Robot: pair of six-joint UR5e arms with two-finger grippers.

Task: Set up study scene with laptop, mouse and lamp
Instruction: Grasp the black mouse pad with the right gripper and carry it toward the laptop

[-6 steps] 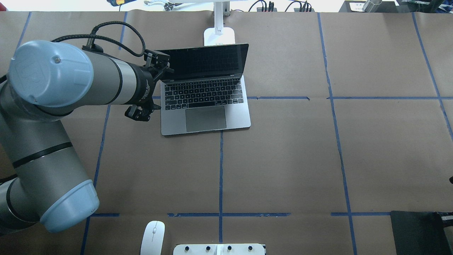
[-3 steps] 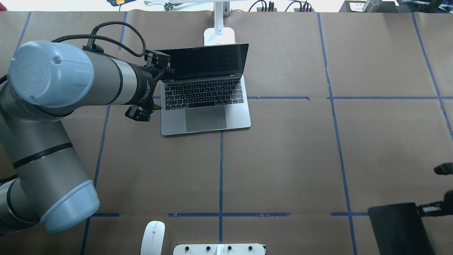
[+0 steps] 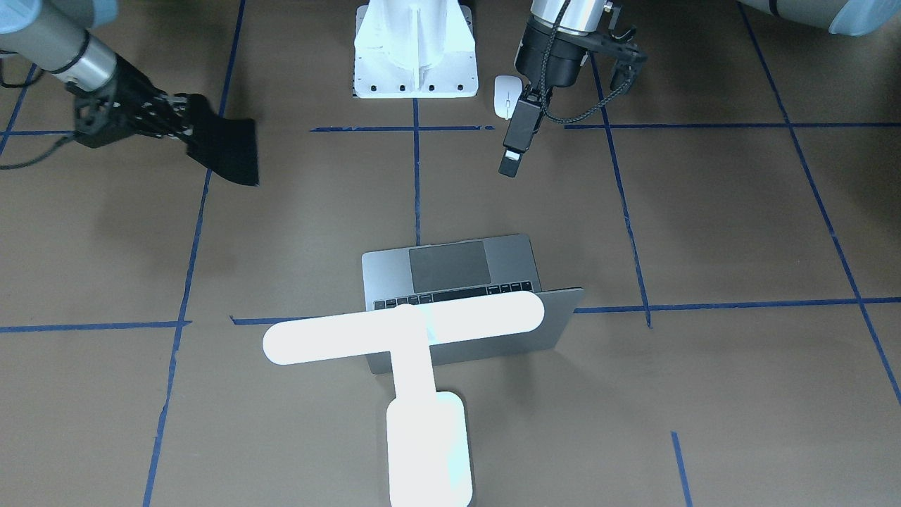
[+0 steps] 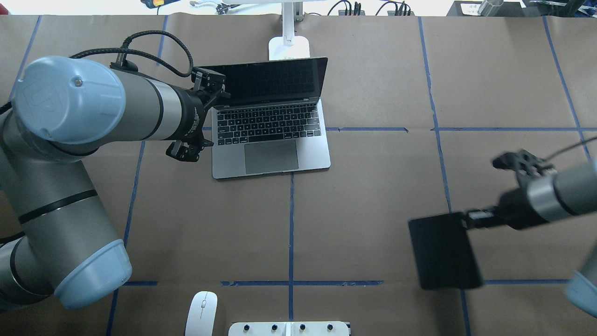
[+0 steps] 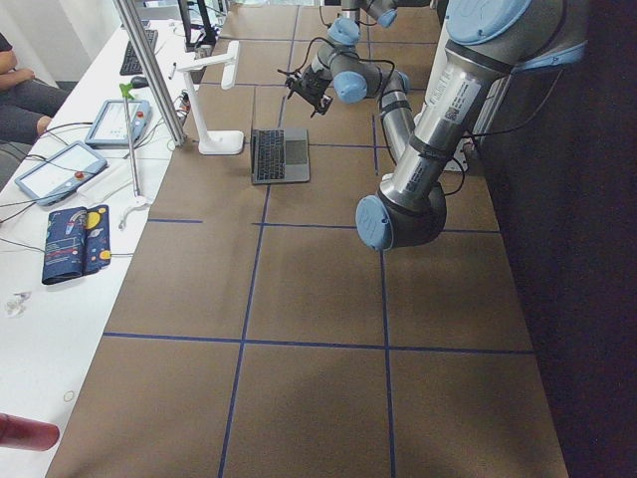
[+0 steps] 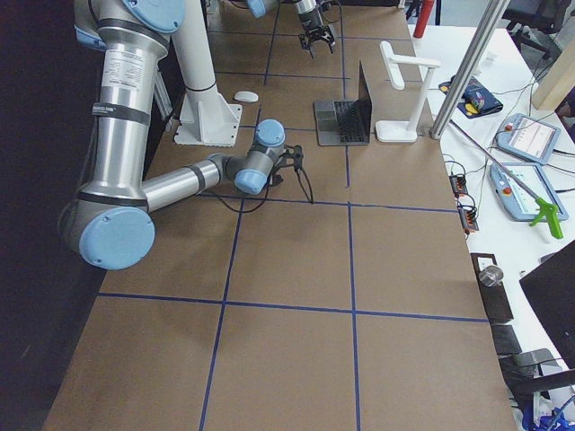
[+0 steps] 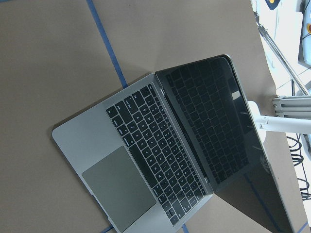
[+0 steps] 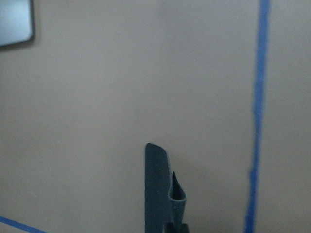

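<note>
The grey laptop (image 4: 270, 154) stands open at the far middle of the table, screen dark; it also fills the left wrist view (image 7: 146, 160). The glowing white lamp (image 3: 405, 327) stands behind it, its base (image 4: 289, 46) beyond the lid. The white mouse (image 4: 202, 311) lies at the near edge, left of the mount block. My left gripper (image 3: 508, 167) hangs empty beside the laptop's left edge; it is wide open. My right gripper (image 4: 468, 219) is shut on the edge of a thin black mat (image 4: 445, 252), held tilted above the right half of the table.
A white bolted mount block (image 4: 289, 328) sits at the near middle edge. Blue tape lines (image 4: 291, 224) divide the brown table cover. Beyond the far edge, a bench holds tablets (image 6: 530, 139) and cables.
My right arm has come in from the lower right with the black mat and carried it left and away from the robot. The left arm has barely shifted.
</note>
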